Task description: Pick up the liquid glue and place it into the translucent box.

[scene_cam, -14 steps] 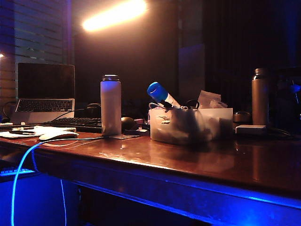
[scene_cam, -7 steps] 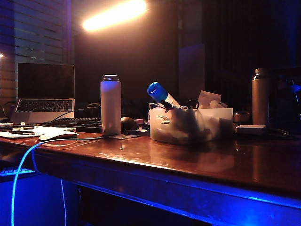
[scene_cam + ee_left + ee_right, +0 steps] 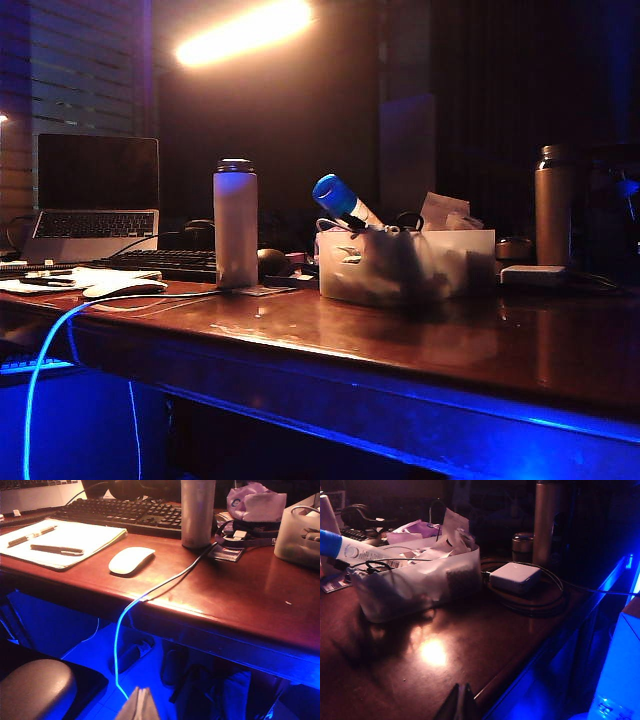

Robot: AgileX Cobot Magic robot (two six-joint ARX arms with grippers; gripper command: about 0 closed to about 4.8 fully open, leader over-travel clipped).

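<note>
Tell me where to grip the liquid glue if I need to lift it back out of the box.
Probably take the liquid glue just below its blue cap, coming down from above on the left end of the translucent box. It leans out over that rim, cap up, so only the upper part is free. Both the left gripper and right gripper are shut, off the table.

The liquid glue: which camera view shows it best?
The exterior view: the liquid glue leans out of the translucent box, blue cap up. The right wrist view shows its label and part of the cap at the picture's edge. The left wrist view does not show it.
</note>
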